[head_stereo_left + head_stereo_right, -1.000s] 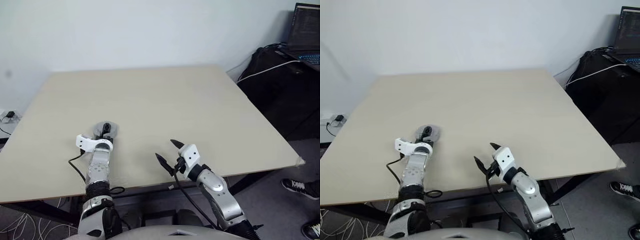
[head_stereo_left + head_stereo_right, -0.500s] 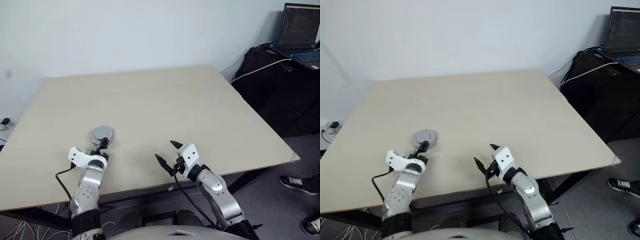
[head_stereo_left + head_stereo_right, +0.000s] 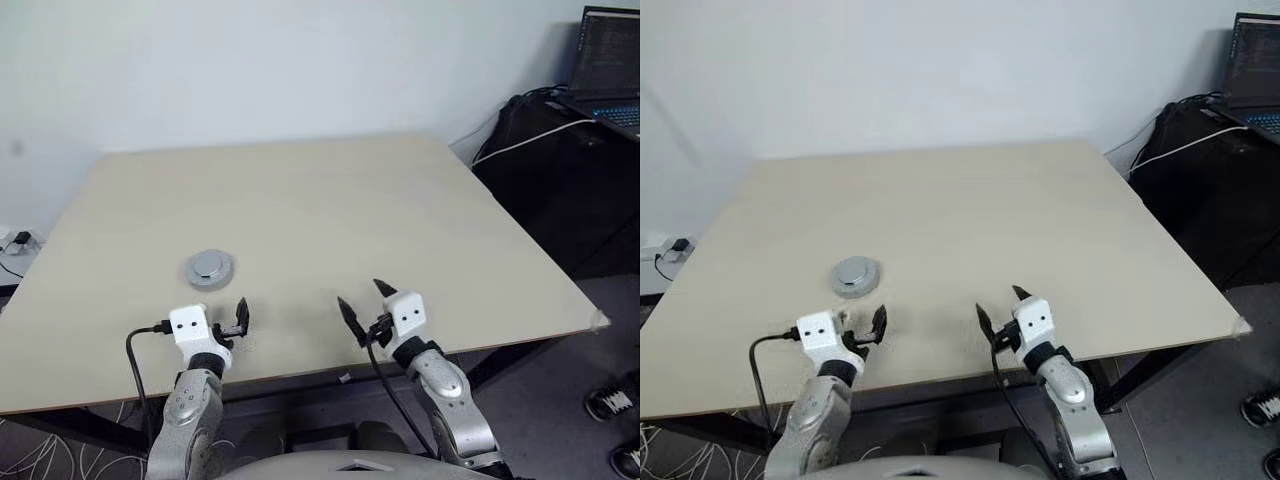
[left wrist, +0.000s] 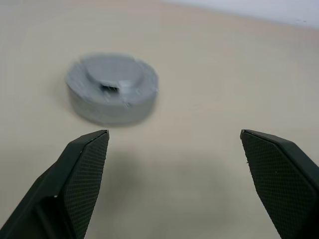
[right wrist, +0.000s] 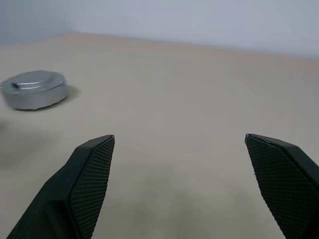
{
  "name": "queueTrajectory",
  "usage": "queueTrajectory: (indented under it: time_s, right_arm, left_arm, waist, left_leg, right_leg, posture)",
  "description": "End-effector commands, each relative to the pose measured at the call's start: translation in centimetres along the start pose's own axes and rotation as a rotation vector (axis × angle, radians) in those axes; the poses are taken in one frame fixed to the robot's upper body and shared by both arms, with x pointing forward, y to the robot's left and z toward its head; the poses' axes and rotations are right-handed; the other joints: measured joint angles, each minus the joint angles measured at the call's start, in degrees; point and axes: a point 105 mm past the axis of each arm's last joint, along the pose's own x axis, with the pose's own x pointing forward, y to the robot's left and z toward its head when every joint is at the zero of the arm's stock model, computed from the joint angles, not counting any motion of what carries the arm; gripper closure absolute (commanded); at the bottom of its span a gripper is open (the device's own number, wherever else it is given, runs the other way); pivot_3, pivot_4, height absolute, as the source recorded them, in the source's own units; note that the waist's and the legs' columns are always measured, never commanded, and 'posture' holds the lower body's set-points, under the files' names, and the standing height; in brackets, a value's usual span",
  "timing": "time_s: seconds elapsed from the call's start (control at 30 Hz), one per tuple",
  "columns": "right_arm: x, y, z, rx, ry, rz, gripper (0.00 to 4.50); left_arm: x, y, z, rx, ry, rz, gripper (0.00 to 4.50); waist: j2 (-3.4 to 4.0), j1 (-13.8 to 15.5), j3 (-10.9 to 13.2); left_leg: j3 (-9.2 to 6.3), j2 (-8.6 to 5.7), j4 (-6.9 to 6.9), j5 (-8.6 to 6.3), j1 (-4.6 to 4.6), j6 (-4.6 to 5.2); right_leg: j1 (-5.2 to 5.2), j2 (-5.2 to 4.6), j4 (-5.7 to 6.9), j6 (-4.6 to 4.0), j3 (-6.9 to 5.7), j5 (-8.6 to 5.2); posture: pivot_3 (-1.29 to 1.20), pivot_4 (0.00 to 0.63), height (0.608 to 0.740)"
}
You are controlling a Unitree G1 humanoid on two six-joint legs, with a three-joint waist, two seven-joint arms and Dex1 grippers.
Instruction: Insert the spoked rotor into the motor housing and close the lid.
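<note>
Left wrist view is showing the lid, a smooth silver metal disc with a low raised hub, sitting closed as a squat round puck on the pale wooden table, towards its left edge and back from the near edge. Both the left gripper and the right gripper are hovering at the near edge, spread wide and gripping nothing. The puck is looking rigid, fairly heavy and slick, so pinching across its straight side wall would probably be safest.

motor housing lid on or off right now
On. The motor housing sits flat on the table as one closed silver puck, the lid capping its top. No rotor or loose disc lies beside it.
</note>
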Motion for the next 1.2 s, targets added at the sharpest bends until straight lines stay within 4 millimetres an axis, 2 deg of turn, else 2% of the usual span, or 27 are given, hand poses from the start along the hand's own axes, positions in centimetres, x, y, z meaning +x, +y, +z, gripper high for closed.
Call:
queueTrajectory:
  time_s: [0.03, 0.13, 0.33, 0.87, 1.2]
  right_arm:
    - [-0.3, -0.8, 1.2, -0.047, -0.072, -0.071, 0.00]
    - [-0.9, -1.1, 1.0, -0.060, -0.072, -0.104, 0.00]
    - [-1.8, -1.4, 0.6, -0.058, -0.068, -0.148, 0.00]
    - [-1.7, -1.7, 0.1, -0.046, -0.069, -0.173, 0.00]
    - [-1.6, -1.3, 0.2, -0.034, -0.060, -0.166, 0.00]
  left_arm:
    - [-0.2, -0.4, 1.1, 0.142, -0.105, 0.004, 0.02]
    - [-0.4, -0.9, 1.0, 0.214, -0.142, -0.011, 0.02]
    - [-0.8, -1.7, 0.8, 0.236, -0.170, -0.072, 0.02]
    - [-0.9, -2.6, 1.0, 0.199, -0.187, -0.144, 0.02]
    - [-0.8, -2.3, 0.8, 0.190, -0.179, -0.124, 0.02]
  waist:
    - [0.00, 0.18, 0.00]
    - [0.01, 0.36, 0.01]
    - [0.06, 0.35, 0.07]
    - [0.11, 0.30, 0.11]
    - [0.12, 0.31, 0.11]
  left_leg:
    - [0.00, -0.01, 0.00, -0.01, -0.01, 0.02]
    - [-0.01, -0.02, -0.08, -0.01, -0.02, 0.03]
    - [-0.02, 0.01, -0.09, -0.02, -0.02, 0.04]
    - [-0.02, 0.00, -0.10, -0.02, -0.03, 0.06]
    - [-0.02, 0.00, -0.09, -0.02, -0.02, 0.06]
  right_leg:
    - [0.00, 0.00, -0.02, 0.01, -0.01, 0.00]
    - [-0.02, -0.02, -0.06, 0.02, -0.01, -0.01]
    - [-0.02, -0.09, -0.06, 0.03, -0.03, -0.04]
    - [-0.02, -0.07, -0.06, 0.05, -0.07, -0.05]
    - [-0.01, -0.07, -0.06, 0.04, -0.07, -0.05]
  posture:
    - [0.00, 0.000, 0.740]
    - [0.00, 0.000, 0.740]
    - [0.00, 0.000, 0.740]
    - [0.00, 0.000, 0.740]
    - [0.00, 0.000, 0.740]
